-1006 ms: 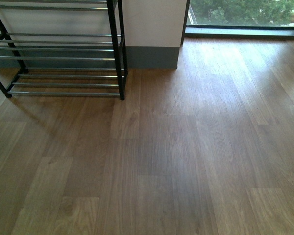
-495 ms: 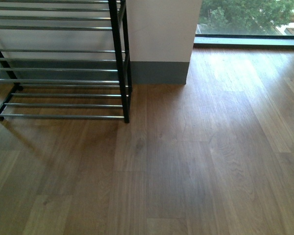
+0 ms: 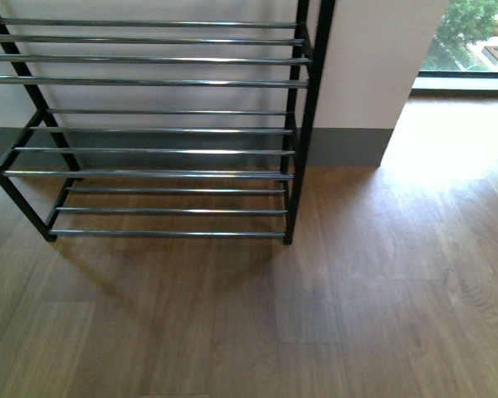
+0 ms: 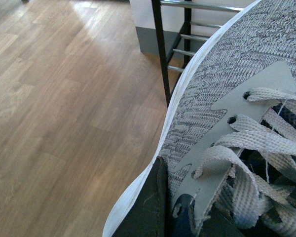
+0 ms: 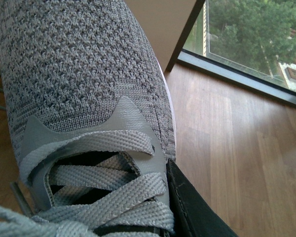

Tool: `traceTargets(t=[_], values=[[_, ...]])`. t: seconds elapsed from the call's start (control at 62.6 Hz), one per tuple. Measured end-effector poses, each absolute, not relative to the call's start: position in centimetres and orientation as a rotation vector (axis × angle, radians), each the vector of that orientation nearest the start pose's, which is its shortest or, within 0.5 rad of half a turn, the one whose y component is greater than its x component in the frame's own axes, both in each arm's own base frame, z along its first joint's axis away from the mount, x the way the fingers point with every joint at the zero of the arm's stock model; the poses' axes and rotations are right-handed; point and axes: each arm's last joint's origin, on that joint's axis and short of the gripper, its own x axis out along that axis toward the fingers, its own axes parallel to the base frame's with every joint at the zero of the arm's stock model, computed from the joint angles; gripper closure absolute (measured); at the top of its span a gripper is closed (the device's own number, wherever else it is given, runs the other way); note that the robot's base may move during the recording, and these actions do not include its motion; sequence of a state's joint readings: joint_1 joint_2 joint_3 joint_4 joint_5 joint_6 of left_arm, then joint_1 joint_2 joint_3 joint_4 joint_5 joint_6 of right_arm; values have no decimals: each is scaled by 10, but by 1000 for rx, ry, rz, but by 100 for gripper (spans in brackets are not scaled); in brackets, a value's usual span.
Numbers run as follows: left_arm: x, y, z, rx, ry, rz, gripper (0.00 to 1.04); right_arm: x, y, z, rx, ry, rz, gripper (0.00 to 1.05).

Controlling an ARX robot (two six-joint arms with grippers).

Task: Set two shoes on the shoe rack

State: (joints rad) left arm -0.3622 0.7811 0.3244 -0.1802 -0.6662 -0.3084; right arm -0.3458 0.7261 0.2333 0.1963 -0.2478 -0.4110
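Wood floor (image 3: 382, 315), shoe rack (image 3: 149, 82) close ahead: left gripper (image 4: 197, 217) clamped on left sneaker (image 4: 227, 74), right gripper (image 5: 138, 212) on right sneaker (image 5: 79, 64); carry step by my reading, next needs setting both level onto bars.

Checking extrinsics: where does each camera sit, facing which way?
Front: on the body, facing forward and down at the shoe rack and floor; no arm shows.
Left wrist: on the left arm, over a grey shoe; one dark finger shows.
Right wrist: right arm, over the other shoe; one dark finger shows.
Shared: front and left wrist see the rack.
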Motion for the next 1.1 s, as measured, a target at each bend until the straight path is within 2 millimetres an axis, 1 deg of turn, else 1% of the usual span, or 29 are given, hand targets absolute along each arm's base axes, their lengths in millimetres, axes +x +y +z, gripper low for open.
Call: traceTargets(t=[0.303, 0.511, 1.102], values=[[148, -36, 182, 20, 496, 397, 103, 152, -45, 189, -319, 286, -5, 103], [148, -37, 182, 12, 504, 367, 103, 151, -47, 188, -321, 299, -45, 103], [148, -36, 182, 17, 498, 385, 103, 152, -46, 188, -318, 295, -25, 103]])
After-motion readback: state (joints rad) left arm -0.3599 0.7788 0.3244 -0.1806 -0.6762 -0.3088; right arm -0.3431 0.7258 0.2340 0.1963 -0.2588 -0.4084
